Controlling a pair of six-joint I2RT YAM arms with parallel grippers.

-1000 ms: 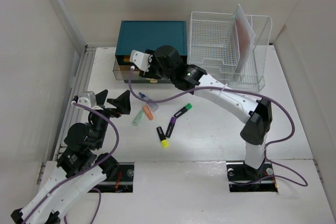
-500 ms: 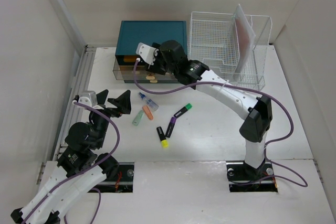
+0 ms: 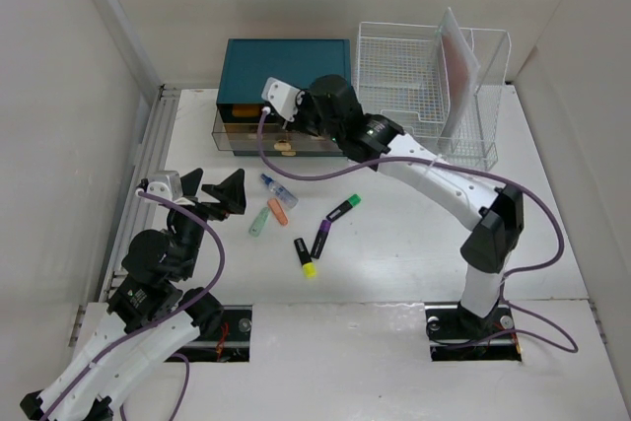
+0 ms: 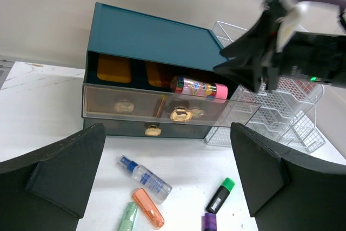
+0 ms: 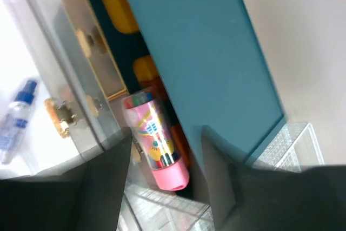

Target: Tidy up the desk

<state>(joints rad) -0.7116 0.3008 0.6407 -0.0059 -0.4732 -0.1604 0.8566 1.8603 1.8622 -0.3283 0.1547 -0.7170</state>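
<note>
Though cluttered, smooth white desk (image 3: 399,248)

Right fingers (image 5: 105,187) farther right now.

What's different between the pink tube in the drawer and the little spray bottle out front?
The pink tube lies inside the pulled-out clear drawer of the teal box; the spray bottle lies on the desk in front of it. The tube is see-through with a colourful pink print; the bottle is clear with a blue cap. The tube looks thicker than the bottle. Both lie on their sides.
</note>
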